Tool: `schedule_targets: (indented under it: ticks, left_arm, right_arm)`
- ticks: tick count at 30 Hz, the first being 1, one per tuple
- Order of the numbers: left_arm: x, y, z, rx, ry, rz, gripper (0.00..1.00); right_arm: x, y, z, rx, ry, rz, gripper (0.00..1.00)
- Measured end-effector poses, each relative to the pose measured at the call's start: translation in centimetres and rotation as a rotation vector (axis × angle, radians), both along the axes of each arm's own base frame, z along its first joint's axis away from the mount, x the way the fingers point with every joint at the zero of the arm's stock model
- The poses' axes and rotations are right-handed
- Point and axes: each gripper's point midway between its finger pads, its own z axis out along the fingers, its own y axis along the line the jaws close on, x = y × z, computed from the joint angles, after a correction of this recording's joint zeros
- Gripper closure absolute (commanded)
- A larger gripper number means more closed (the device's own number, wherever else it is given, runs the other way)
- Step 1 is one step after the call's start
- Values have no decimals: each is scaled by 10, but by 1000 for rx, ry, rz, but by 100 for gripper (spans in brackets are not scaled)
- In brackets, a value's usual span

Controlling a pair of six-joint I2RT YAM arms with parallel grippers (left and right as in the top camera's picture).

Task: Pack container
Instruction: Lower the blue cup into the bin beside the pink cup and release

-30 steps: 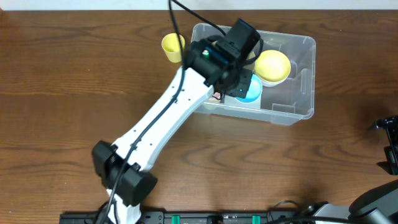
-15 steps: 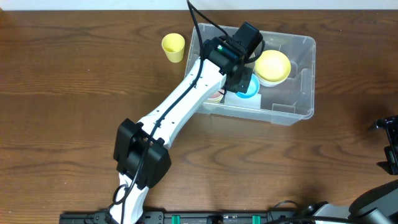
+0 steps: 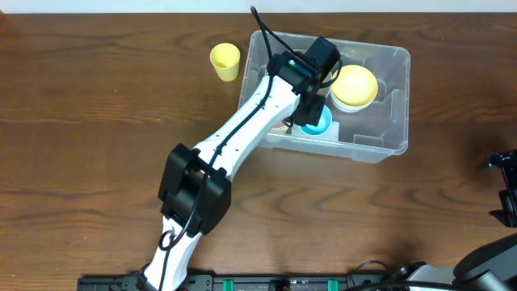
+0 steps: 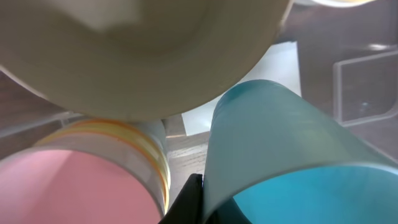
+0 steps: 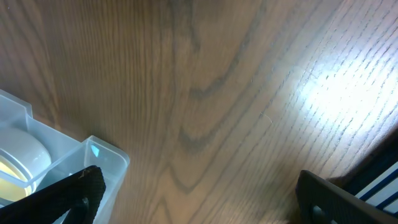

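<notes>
Here the wood bench [image 3: 97,121] carries the container [image 3: 388,121], with the left tool [image 3: 310,113] inside it, fingers together. Just below that tool sit a blue cup [image 3: 319,125] and a pink cup [image 4: 68,186], with a yellow bowl [image 3: 354,87] to its right. The right tool [image 5: 199,186] gapes well away.

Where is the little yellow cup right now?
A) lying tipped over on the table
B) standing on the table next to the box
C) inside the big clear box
B: the overhead view shows the yellow cup standing upright on the wooden table, just outside the left end of the clear container.
</notes>
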Motion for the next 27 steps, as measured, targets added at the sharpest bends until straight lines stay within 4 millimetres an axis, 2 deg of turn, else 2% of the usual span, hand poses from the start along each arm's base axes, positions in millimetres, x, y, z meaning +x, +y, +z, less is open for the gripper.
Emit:
schedule_targets:
  ticks: [19,27]
  left_arm:
    - [-8,12,-25,51,57,8,94]
    - [-7,10,-25,47,51,3,92]
  right_arm:
    - [0,0,0,0,0,0,1]
    - [0,0,0,0,0,0,1]
